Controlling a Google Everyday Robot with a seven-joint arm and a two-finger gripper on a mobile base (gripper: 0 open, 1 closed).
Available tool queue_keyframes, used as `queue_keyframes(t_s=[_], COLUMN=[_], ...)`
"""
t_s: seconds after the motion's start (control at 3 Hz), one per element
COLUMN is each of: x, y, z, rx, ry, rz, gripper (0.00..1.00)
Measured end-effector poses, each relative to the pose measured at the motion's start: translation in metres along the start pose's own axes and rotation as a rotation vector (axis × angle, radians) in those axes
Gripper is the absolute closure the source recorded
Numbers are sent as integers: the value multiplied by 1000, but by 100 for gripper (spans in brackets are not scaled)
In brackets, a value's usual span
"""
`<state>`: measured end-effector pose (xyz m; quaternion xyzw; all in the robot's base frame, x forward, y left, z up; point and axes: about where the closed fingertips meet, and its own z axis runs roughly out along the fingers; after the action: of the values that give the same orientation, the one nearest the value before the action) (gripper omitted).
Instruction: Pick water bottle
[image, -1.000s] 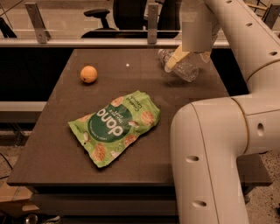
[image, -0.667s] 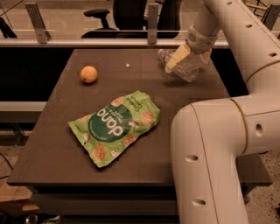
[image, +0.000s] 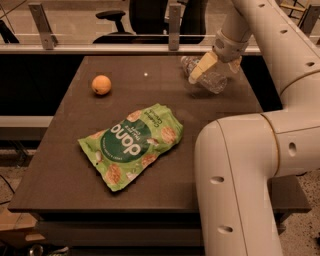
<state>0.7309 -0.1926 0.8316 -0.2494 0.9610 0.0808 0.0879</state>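
The water bottle (image: 212, 80) is clear, ribbed plastic and lies on its side at the far right of the dark table (image: 75, 165). My gripper (image: 200, 71) comes down from the upper right and sits right on the bottle's near-left side, covering part of it. The bottle rests on the table top. My white arm (image: 240, 170) fills the right side of the view.
A green snack bag (image: 131, 144) lies flat in the middle of the table. An orange (image: 101, 84) sits at the far left. A rail with posts (image: 173, 25) and office chairs run behind the table. The table's right edge is close to the bottle.
My wrist has tilted over to the right above the bottle. The gripper tip stays at the bottle, which has not moved.
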Motion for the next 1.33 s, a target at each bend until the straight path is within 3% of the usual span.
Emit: queue_keyframes(t_s=[0.33,1.33], x=[-1,-18], y=[-1,-6], z=[1,14], rx=[-1,14], ry=[-1,-48], rz=[0,-1], gripper=[0,65])
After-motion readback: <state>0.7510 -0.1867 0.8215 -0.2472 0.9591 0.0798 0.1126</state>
